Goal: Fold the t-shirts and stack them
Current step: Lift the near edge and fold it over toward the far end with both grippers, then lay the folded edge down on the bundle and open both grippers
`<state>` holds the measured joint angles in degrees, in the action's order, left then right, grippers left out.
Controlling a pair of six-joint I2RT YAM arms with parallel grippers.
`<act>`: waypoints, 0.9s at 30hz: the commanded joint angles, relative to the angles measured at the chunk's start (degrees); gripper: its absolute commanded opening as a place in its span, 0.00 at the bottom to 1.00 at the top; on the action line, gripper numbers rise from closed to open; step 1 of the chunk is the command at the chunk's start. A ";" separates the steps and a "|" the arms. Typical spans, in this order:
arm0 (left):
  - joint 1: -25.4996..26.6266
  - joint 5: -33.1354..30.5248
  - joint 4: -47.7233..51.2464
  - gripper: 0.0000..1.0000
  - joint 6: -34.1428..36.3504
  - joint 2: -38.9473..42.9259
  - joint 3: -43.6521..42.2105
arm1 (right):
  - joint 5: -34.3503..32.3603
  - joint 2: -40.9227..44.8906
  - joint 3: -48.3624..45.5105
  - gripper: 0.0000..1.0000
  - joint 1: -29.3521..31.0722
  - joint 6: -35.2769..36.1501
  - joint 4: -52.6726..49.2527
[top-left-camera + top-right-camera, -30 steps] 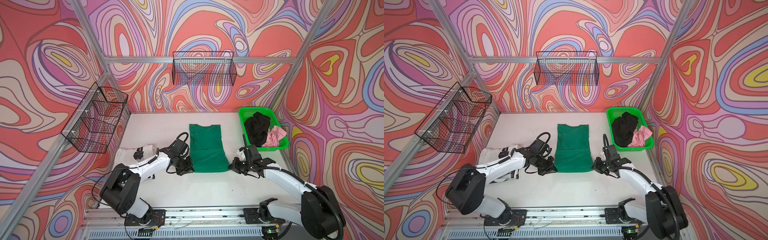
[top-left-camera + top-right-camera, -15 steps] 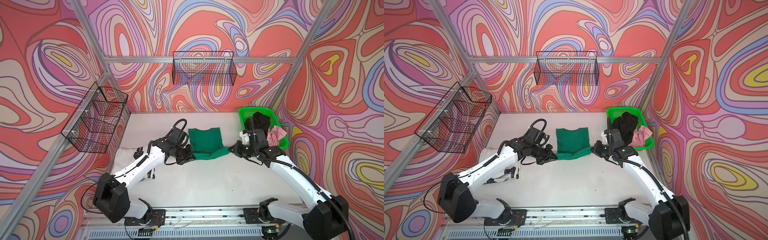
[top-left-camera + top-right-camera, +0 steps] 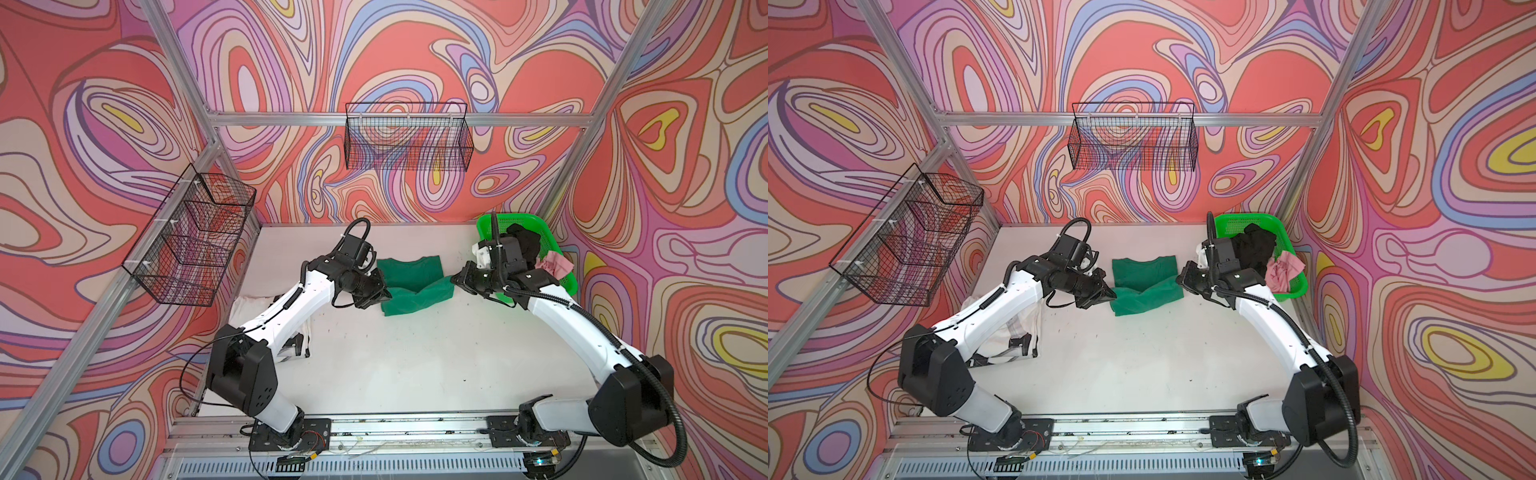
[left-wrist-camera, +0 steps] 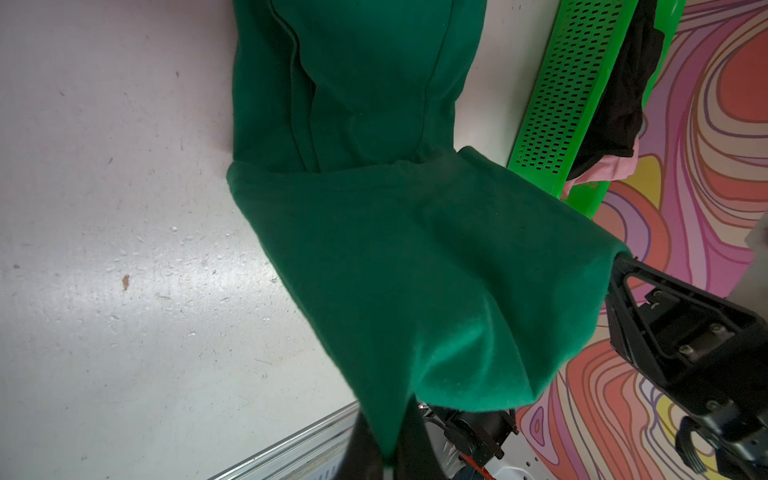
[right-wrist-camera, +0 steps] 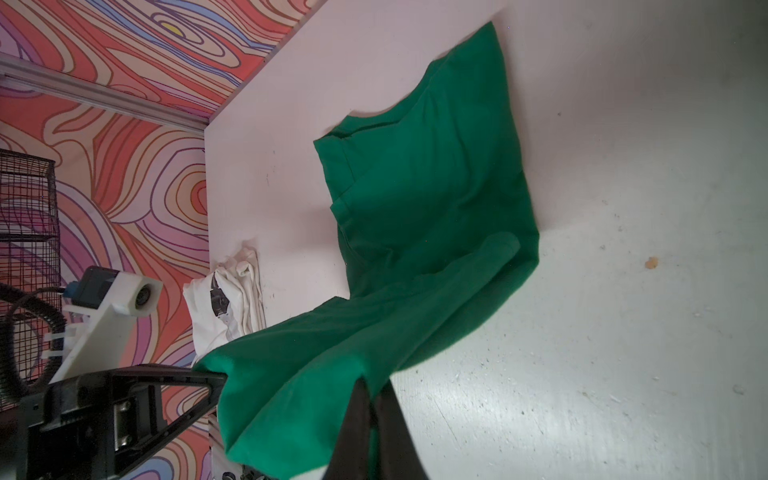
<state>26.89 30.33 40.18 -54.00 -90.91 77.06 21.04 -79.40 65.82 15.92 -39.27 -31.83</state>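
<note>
Bright even light, sharp, floor glare

This is looking like a robotics lab test cell: two white-and-black arms (image 3: 291,305) are standing bolted to a metal rail (image 3: 415,427) along the front of a white table (image 3: 395,374). An aluminium frame (image 3: 291,119) is boxing it in, holding swirl-printed walls (image 3: 415,54), and black wire baskets (image 3: 407,143) are hanging from its bars.
</note>
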 commanded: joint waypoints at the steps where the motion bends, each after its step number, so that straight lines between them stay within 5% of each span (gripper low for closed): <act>1: -1.35 2.02 2.12 0.00 0.91 -2.53 2.51 | -0.38 -2.44 2.58 0.00 -0.87 0.87 2.37; 27: -6.20 6.73 3.91 0.00 1.04 -18.78 16.74 | 3.86 -21.17 13.91 0.00 -5.02 -2.16 10.46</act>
<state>21.54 35.92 42.74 -52.60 -108.29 91.81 24.25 -99.33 77.78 11.57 -40.47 -23.22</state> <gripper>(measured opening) 0.069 0.049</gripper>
